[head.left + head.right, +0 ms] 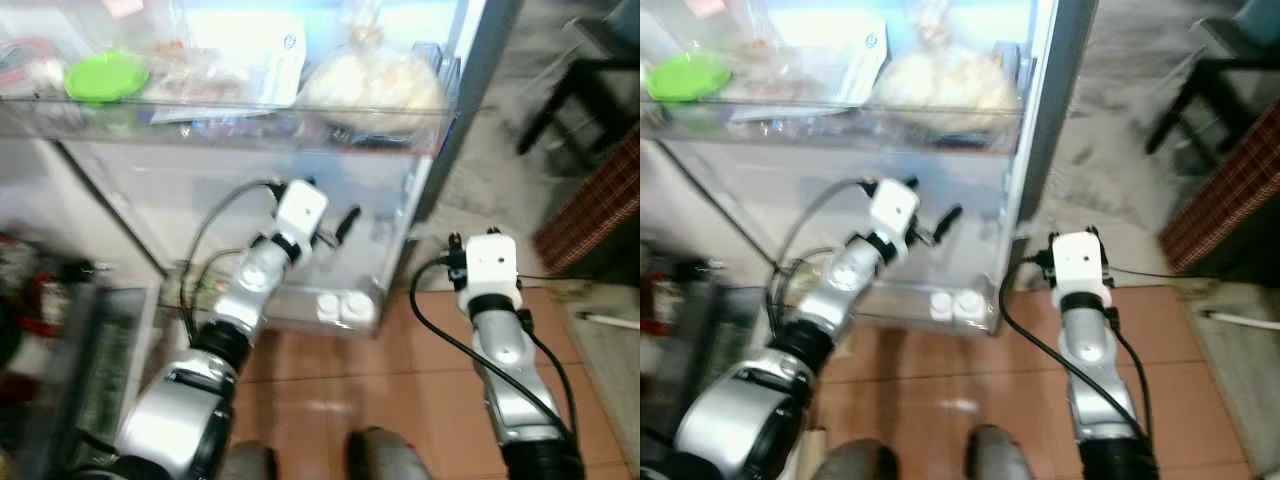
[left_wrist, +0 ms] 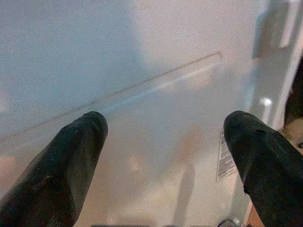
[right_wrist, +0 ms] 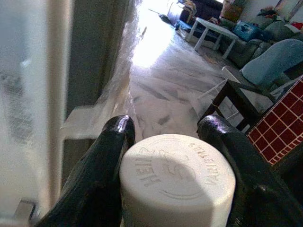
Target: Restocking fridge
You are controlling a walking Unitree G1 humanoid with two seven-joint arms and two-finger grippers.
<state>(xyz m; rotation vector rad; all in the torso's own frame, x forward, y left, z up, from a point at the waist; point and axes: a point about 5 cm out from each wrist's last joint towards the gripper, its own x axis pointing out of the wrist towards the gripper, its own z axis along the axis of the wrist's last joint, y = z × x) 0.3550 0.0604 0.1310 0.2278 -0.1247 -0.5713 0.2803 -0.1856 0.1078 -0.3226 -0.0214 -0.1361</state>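
The fridge stands open before me, its glass shelf (image 1: 220, 125) carrying a green-lidded tub (image 1: 105, 77) and a bagged pale food (image 1: 375, 85). My left gripper (image 1: 338, 228) is open, reaching into the white lower compartment under that shelf; its fingers (image 2: 71, 156) frame the bare white fridge wall (image 2: 156, 71). Two white-capped bottles (image 1: 345, 305) stand at the compartment's front edge, below that gripper. My right arm (image 1: 490, 265) is held outside the fridge to its right. The right gripper (image 3: 166, 126) is shut on a white-capped bottle (image 3: 177, 177).
The fridge's grey side edge (image 1: 460, 110) runs between my two arms. A dark chair (image 1: 580, 90) and a red checkered piece (image 1: 600, 205) are on the right. Door shelves with dark and red items (image 1: 40, 290) are at the left. Terracotta tiles (image 1: 380, 380) lie underfoot.
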